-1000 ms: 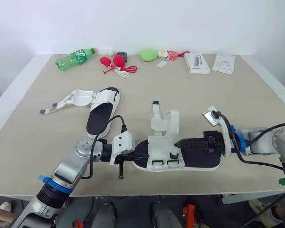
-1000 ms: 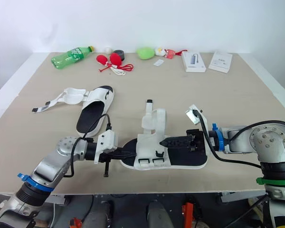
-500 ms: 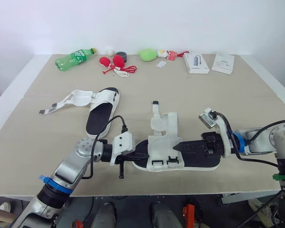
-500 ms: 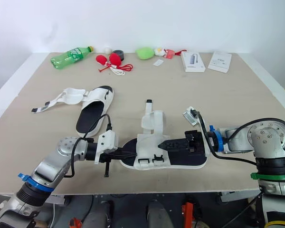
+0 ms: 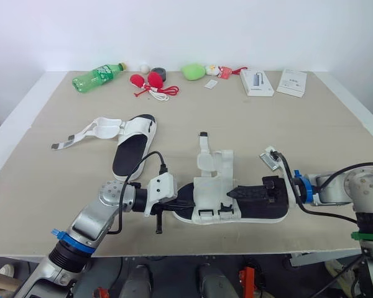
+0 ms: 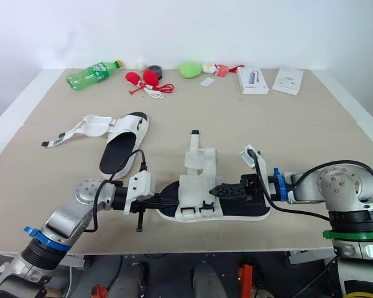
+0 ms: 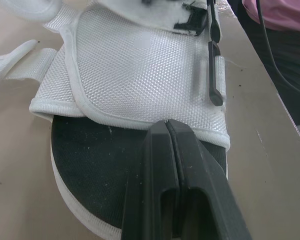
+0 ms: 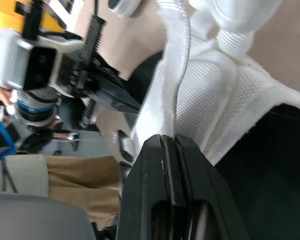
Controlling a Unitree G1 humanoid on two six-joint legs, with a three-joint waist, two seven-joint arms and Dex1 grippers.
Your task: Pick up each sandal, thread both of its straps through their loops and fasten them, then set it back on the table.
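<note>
Since a second ago, the right arm's wrist has been lowered toward the beige table top (image 5: 286, 130), and the raised white flap of the nearer sandal has been shifted slightly toward the front edge; the left arm is seen unchanged.

At the far left, a green plastic bottle (image 5: 98, 76) is laid on its side by the back edge. Nearer, a white mesh sandal with a black insole (image 5: 132, 146) is laid flat with its straps unfastened and spread out to the left.

Near the front edge, the left gripper (image 5: 186, 203) is stretched out low over one end of a second white mesh sandal with a black insole (image 5: 211, 189). Its two black fingers (image 7: 155, 165) are pressed together, with the tips set against the hem of the mesh upper above the insole; nothing is seen caught between them.

This second sandal is rested on the table between the two grippers. One of its straps is stood up unfastened, its black tip pointed away from the front edge, and two black loops are seen on the near side of the upper.

The right gripper (image 5: 231, 194) is laid along the insole from the other end. Its fingers (image 8: 150, 190) are also pressed together, the tips met by the edge of the white upper; whether fabric is pinched cannot be told.

Two white boxes (image 5: 257, 82) are placed at the back right.
</note>
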